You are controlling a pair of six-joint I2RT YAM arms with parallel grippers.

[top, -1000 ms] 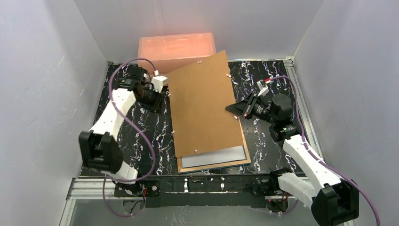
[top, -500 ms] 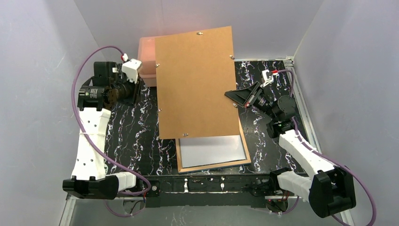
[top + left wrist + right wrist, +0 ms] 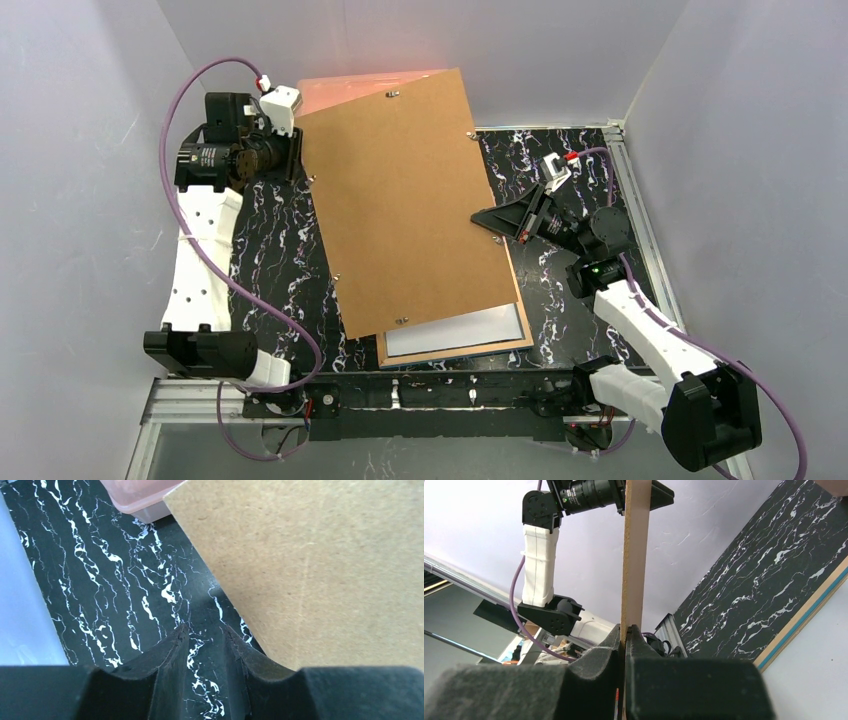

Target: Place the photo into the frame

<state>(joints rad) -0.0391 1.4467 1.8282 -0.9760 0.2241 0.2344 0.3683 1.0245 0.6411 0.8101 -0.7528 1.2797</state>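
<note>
Frame lies flat on the table, back up, with its long axis running from the near edge toward the far wall. We see only its near end and a strip of its right side; the rest is hidden under the board. Inside it lies a pale sheet that we take for the photo, white side up and square with the frame; no print shows.

The board hangs above them, raised and tilted. Its long axis also runs near to far, but its far end is swung a little left, so its far left corner overlaps the box in the top view.

The right gripper is clamped on the board's right long edge, about two-thirds of the way along it from the far end. In the right wrist view the thin edge stands upright between the closed fingers. Frame and photo lie below and to the near left of this gripper, apart from it.

The left gripper sits just beside the board's far left corner. Its fingers are slightly apart with only table showing between them, and it holds nothing. The board's edge passes close by, apart from the fingertips.

Bare table shows on both sides of the frame, wider on the left. The frame's near edge lies close to the table's near edge, and the box stands at the far wall.
</note>
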